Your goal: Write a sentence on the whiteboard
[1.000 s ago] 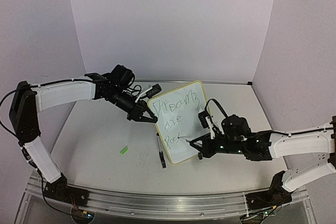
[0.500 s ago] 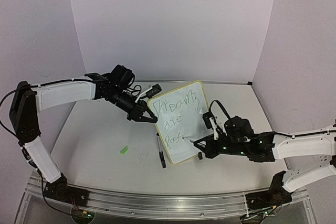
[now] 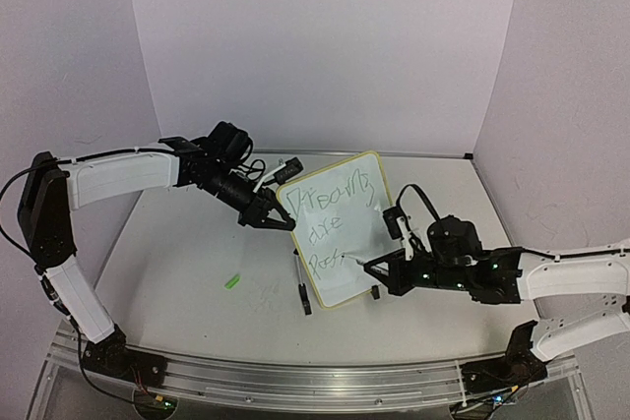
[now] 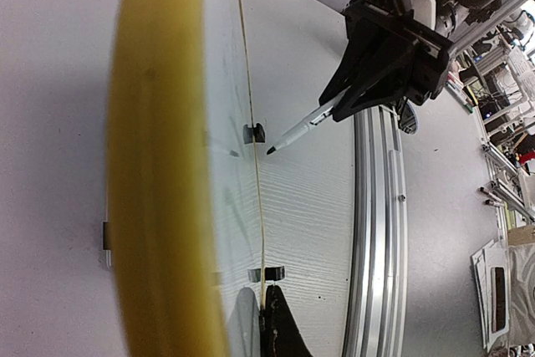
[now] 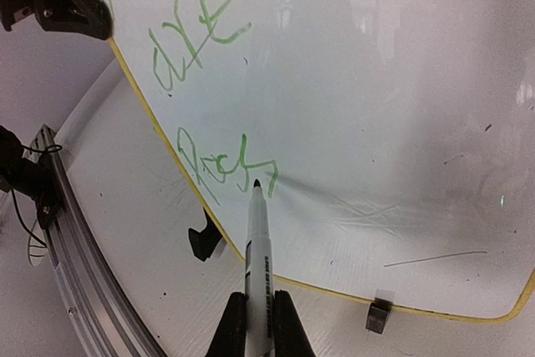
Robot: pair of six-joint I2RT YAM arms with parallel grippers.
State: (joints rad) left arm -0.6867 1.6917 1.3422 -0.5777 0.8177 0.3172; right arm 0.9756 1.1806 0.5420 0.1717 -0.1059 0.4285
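The right end effector (image 5: pixel 257 323) is clamped on a slim white marker with a black tip (image 5: pixel 257 240). The marker's long axis points straight ahead at the small white whiteboard with a thin yellow frame (image 3: pixel 354 218), which is propped at a slant on the pale counter (image 3: pixel 187 253). The tip sits at the tail of the last stroke in the third line of the scrawled green handwritten sentence (image 5: pixel 216 162); whether it touches the face or hovers just off it cannot be told. Bare board lies ahead and to the right of the tip, where the unfinished word would likely continue. The left end effector (image 3: pixel 268 215), closed on the whiteboard's upper left edge, steadies it from the far side. The right arm is plainly the nearer to the writing line.
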